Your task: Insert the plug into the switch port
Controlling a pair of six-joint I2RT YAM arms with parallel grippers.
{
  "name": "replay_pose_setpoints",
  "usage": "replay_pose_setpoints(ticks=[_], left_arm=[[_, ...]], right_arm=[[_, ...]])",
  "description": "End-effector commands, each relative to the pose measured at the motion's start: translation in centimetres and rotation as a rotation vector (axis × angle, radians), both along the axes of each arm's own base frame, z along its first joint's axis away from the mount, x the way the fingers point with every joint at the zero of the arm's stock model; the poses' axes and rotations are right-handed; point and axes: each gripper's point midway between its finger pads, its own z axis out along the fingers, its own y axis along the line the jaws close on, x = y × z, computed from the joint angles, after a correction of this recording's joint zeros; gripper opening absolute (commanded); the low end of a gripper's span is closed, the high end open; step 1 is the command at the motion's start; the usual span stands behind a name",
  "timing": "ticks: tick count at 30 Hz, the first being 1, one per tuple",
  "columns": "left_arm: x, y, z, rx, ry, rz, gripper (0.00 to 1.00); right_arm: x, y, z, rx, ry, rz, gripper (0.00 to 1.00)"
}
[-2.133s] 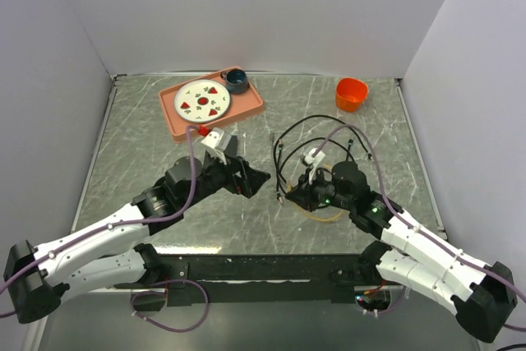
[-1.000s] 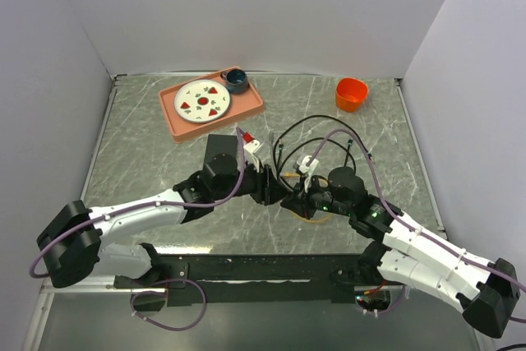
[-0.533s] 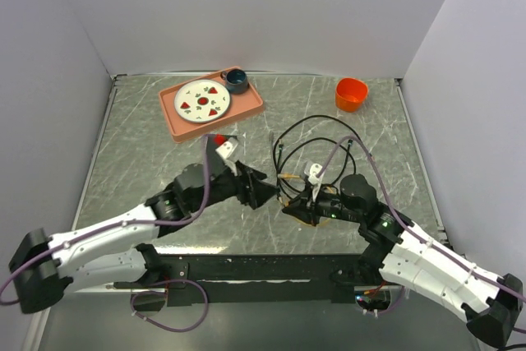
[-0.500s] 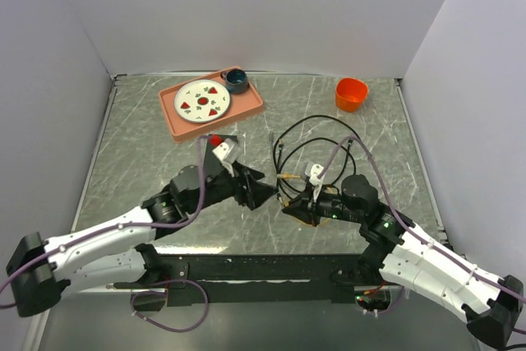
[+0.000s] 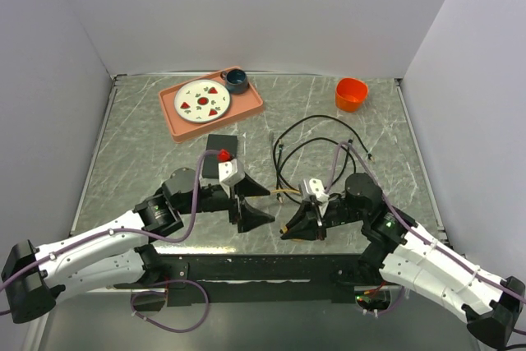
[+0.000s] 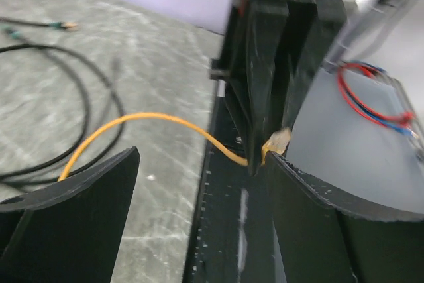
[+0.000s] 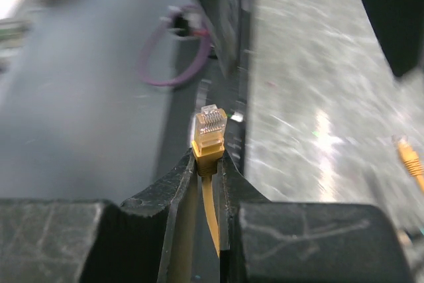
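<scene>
Top external view: on a grey marble-patterned table (image 5: 136,150), a salmon plastic tray (image 5: 246,104) at the far left holds a round white patterned plate (image 5: 202,99) and a dark cup (image 5: 237,80). Just nearer lies the small flat black rectangular switch (image 5: 219,144), partly covered by the left wrist. The left gripper (image 5: 269,204) gapes wide, empty. Facing it, the right gripper (image 5: 289,229) pinches a yellow cable's clear-tipped plug (image 7: 210,127). Thin black cables (image 5: 296,133) loop beyond it, and a glossy orange cup (image 5: 351,94) stands far right.
</scene>
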Motion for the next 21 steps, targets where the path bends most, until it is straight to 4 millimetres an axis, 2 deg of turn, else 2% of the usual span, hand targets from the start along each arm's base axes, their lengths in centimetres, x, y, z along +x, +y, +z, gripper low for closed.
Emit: replay_pose_setpoints(ticks=[1, 6, 11, 15, 21], left_arm=[[-3.9, -0.1, 3.4, -0.094, -0.127, -0.239, 0.81], [-6.3, 0.3, 5.2, -0.168, -0.129, -0.358, 0.74], [-8.4, 1.6, 8.2, -0.296, -0.197, -0.414, 0.67], [-9.3, 1.3, 8.8, -0.309, -0.187, -0.457, 0.62], [-10.2, -0.6, 8.8, -0.311, -0.172, -0.516, 0.61]], right_arm=[[-3.7, -0.4, 5.5, 0.140, -0.084, 0.244, 0.00], [-5.3, -1.1, 6.4, 0.161, -0.062, 0.342, 0.00], [-6.1, -1.3, 6.5, 0.182, -0.043, 0.393, 0.00], [-6.1, -1.3, 6.7, 0.194, -0.042, 0.391, 0.00], [-5.9, -1.0, 7.0, 0.192, -0.034, 0.403, 0.00]])
